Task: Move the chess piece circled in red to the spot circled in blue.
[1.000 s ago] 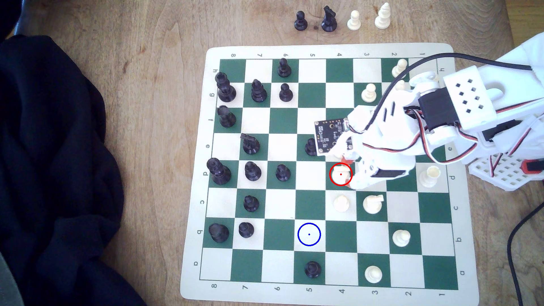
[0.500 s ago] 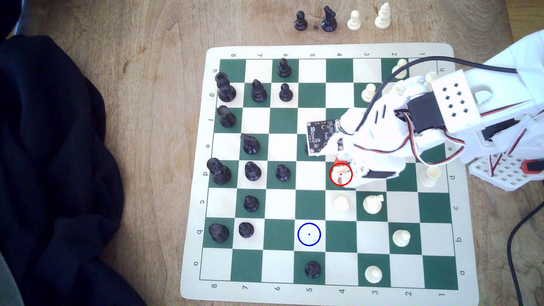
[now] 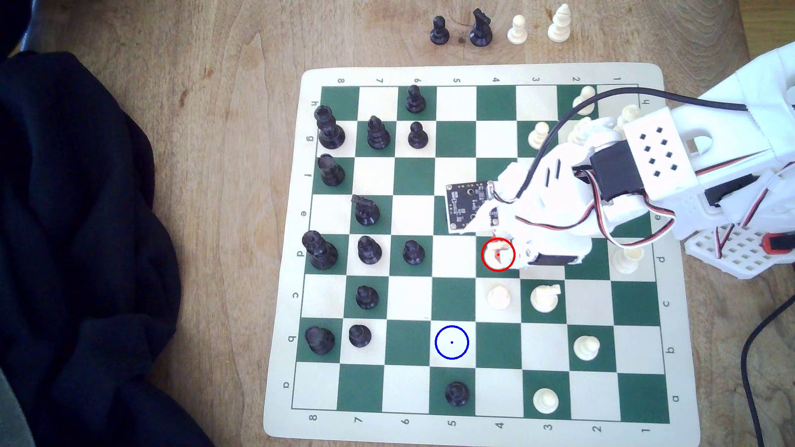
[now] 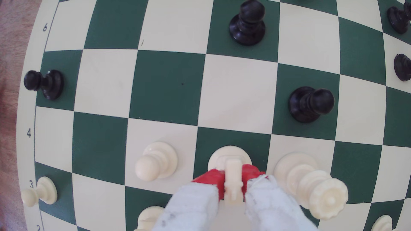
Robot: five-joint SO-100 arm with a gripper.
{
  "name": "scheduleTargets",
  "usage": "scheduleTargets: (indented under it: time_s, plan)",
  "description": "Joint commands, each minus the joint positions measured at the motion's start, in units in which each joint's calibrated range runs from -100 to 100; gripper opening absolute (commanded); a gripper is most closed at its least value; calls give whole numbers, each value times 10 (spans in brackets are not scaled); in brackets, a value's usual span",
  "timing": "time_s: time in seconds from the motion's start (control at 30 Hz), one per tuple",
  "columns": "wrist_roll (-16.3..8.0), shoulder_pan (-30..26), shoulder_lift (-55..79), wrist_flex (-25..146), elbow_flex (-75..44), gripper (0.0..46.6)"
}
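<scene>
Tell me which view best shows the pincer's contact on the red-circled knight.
Wrist view: the red pads flank the knight on both sides, touching it. In the exterior view the pincer and the red ring cover most of the knight.

My gripper [image 3: 499, 253] has open squares toward the blue spot [image 3: 451, 342] at 7 o'clock; a cream pawn [image 3: 499, 297] crowds 6 o'clock.

Smooth cream plastic knight [image 4: 232, 175], faintly glossy, between matt red fingertips [image 4: 211, 181] on rough white-wrapped jaws. Glossy black plastic pawns [image 4: 311, 104]. Matt, smooth green-and-cream board [image 3: 482, 73], thin and flat like vinyl. Grained, worn wooden table [image 3: 241, 129]. Soft dark cloth [image 3: 77, 240], folded. White matt plastic arm [image 3: 658, 146].
</scene>
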Motion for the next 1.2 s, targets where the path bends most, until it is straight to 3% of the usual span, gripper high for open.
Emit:
scheduleTargets:
  time_s: [0.0,0.17,0.43,0.77,1.17]
  plan:
    - [0,-8,-37,35,-81,3]
    - [0,-5,-83,86,-123,3]
    - [0,-47,-113,164,-217,3]
    - [-17,-100,24,141,-326,3]
    - [-17,-129,174,75,-377,3]
